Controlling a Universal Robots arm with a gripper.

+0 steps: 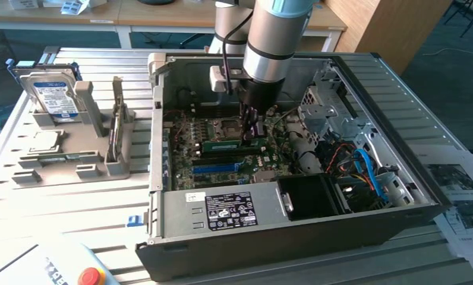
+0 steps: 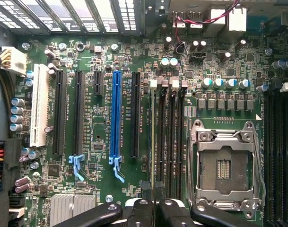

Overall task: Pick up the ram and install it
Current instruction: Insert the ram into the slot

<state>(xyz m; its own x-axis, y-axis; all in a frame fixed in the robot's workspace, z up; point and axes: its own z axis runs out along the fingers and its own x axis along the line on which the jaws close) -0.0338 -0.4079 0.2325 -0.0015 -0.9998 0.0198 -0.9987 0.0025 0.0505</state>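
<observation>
Arm [image 1: 270, 41] upright inside the open computer case [image 1: 245, 252], we see its pincer [image 1: 251, 135] [image 2: 153, 210] clamped narrowly on the ram [image 1: 222, 144] [image 2: 153, 142], edge-on along a memory slot beside the CPU socket [image 2: 224, 165], while the grey holder [image 1: 86, 107] carries a hard drive [image 1: 53, 95].

You have a matt black gripper [image 2: 153, 208], the ram [image 1: 223, 144] in dull green laminate, a shiny metal socket frame [image 2: 224, 126].

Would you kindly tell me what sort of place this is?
Probably a robotics lab or workshop: an open PC case on a slatted metal bench, a parts holder with a hard drive, and a red stop button.
</observation>
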